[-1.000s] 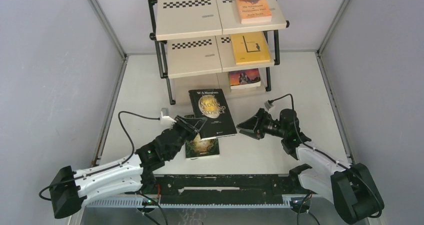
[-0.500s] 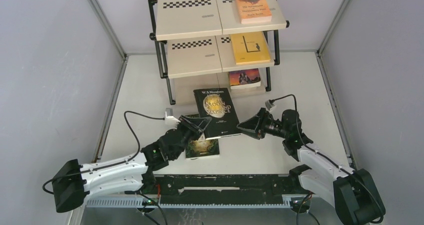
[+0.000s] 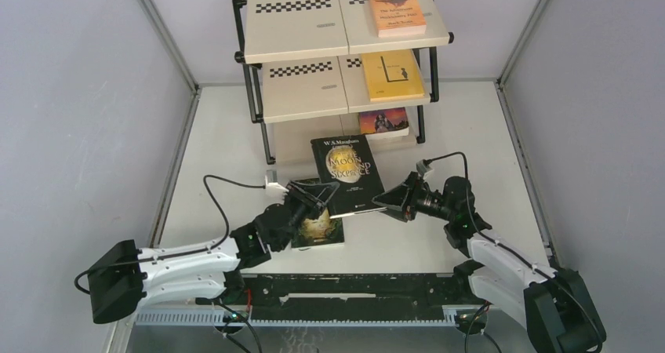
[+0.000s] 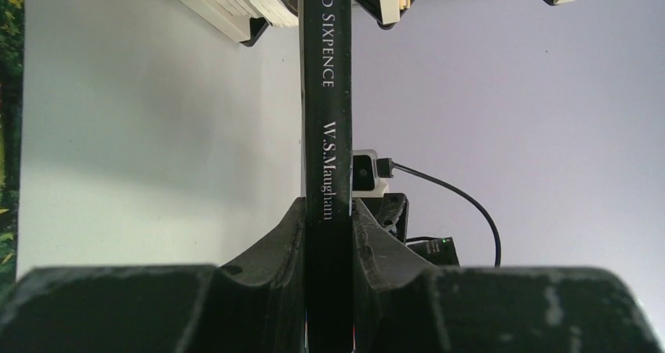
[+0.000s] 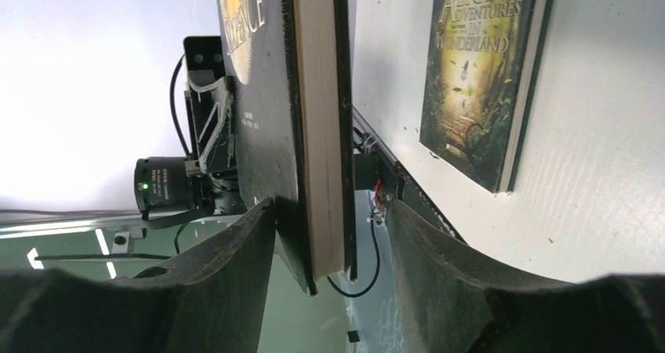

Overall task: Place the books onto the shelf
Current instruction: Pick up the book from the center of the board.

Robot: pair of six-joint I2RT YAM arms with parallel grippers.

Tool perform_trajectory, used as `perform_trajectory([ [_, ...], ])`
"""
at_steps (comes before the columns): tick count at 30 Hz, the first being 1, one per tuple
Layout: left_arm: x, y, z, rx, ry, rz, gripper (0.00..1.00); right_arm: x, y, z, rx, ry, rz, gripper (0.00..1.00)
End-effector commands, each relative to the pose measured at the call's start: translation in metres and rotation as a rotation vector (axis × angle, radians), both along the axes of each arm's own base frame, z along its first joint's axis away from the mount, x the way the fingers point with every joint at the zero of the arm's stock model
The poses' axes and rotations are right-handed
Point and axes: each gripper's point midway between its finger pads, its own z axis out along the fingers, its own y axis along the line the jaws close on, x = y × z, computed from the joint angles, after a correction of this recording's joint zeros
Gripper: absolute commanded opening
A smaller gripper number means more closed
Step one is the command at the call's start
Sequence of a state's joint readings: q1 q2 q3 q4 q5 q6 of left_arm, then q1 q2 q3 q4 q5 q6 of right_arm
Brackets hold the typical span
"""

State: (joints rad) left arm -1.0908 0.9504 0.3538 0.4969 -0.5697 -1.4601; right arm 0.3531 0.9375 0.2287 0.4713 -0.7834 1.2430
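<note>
One black book | spine "AND SIXPENCE W.S.Maugham" | left tool clamps it

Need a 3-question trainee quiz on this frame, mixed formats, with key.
1. True or false: the left gripper is clamped on the spine of the black moon-cover paperback.
2. Which tier of the cream, black-framed shelf holds the plain yellow paperback? A top, B middle, C bottom.
3. Fill in: the right gripper stands ___ around that black paperback's page edge.
Key: 1 true; 2 B; 3 open.
</note>
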Motion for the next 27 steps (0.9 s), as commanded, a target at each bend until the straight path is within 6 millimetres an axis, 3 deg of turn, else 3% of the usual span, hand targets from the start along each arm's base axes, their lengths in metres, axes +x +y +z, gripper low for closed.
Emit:
perform_trajectory([
  [1, -0.002, -0.005, 0.115, -0.350, -0.135, -0.001, 0.00, -0.001, 0.003, 0.025, 0.058, -0.073, 0.005, 0.61],
  [9, -0.007, -0.017, 0.112, -0.368, -0.123, -0.023, 0.00, -0.005, 0.004, 0.038, 0.091, -0.087, 0.001, 0.58],
  [15, -0.011, -0.026, 0.111, -0.388, -0.113, -0.037, 0.00, -0.008, 0.003, 0.045, 0.119, -0.087, -0.005, 0.48],
  [27, -0.020, -0.037, 0.109, -0.454, -0.112, -0.075, 0.00, -0.014, -0.004, 0.050, 0.144, -0.084, -0.030, 0.07],
])
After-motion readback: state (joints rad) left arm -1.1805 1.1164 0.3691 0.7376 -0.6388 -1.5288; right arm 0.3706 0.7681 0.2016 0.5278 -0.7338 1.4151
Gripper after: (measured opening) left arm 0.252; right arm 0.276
